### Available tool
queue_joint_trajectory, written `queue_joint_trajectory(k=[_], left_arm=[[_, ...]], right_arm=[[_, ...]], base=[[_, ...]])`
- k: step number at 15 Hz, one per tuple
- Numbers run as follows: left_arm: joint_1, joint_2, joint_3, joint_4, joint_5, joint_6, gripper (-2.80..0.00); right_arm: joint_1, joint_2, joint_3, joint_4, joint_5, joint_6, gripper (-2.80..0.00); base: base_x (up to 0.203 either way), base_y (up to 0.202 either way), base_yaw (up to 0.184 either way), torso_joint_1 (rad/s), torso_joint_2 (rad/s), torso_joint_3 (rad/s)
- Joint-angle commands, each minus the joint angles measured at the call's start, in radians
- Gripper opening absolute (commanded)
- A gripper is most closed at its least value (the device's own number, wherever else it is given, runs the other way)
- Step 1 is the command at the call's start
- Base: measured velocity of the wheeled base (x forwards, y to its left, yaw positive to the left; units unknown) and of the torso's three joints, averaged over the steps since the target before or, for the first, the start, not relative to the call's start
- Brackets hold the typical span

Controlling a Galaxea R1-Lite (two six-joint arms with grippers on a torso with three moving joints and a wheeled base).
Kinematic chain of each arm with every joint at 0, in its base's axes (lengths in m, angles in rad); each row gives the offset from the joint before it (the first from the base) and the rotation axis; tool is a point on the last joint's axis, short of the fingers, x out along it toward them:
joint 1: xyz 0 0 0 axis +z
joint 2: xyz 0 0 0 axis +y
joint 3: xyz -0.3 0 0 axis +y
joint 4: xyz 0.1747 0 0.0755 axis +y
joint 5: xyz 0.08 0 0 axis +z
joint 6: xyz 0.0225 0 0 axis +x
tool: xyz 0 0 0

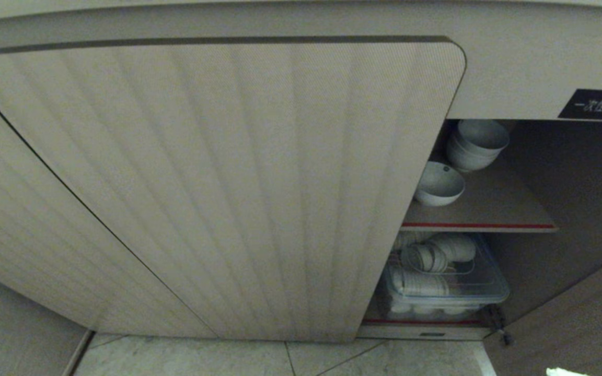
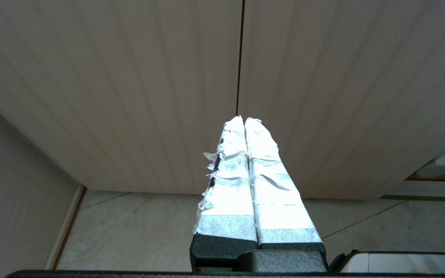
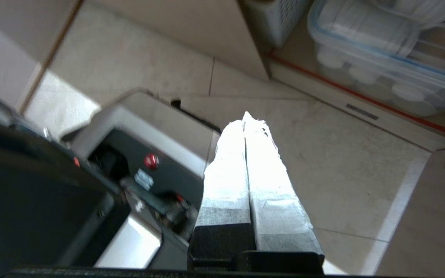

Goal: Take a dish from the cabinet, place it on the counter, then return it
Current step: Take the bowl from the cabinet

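Note:
The cabinet (image 1: 489, 68) stands open on its right side. A small white dish (image 1: 439, 183) with a grey dot near its rim sits at the left of the upper brown shelf (image 1: 494, 209). The ribbed door (image 1: 217, 183) hides the shelf's left part. Only the tip of my right gripper appears in the head view. My right gripper (image 3: 247, 116) is shut and empty, low over the floor tiles in front of the cabinet's bottom shelf. My left gripper (image 2: 243, 119) is shut and empty, pointing at the seam between two ribbed doors. The counter is out of view.
Two stacked white bowls (image 1: 476, 143) stand behind the dish. A clear lidded box (image 1: 447, 284) full of white crockery fills the lower shelf, with a slatted basket (image 3: 274, 19) beside it. The robot's base (image 3: 129, 162) lies under the right gripper. A black label (image 1: 596, 104) sits above the opening.

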Motion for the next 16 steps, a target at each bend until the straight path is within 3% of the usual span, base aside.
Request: queue_joint_trajectory(k=[1, 13, 16], left_arm=[[0.000, 0.000, 0.000, 0.000, 0.000, 0.000, -2.80], [0.000, 0.000, 0.000, 0.000, 0.000, 0.000, -2.80], [0.000, 0.000, 0.000, 0.000, 0.000, 0.000, -2.80]], right_arm=[[-0.001, 0.005, 0.005, -0.013, -0.010, 0.021, -2.80], [-0.001, 0.017, -0.003, -0.018, -0.090, 0.068, -2.80], [-0.002, 0.038, -0.003, -0.072, -0.096, 0.075, -2.80]], base=[[0.000, 0.000, 0.000, 0.000, 0.00, 0.000], [0.000, 0.000, 0.000, 0.000, 0.00, 0.000], [0.000, 0.000, 0.000, 0.000, 0.00, 0.000]])
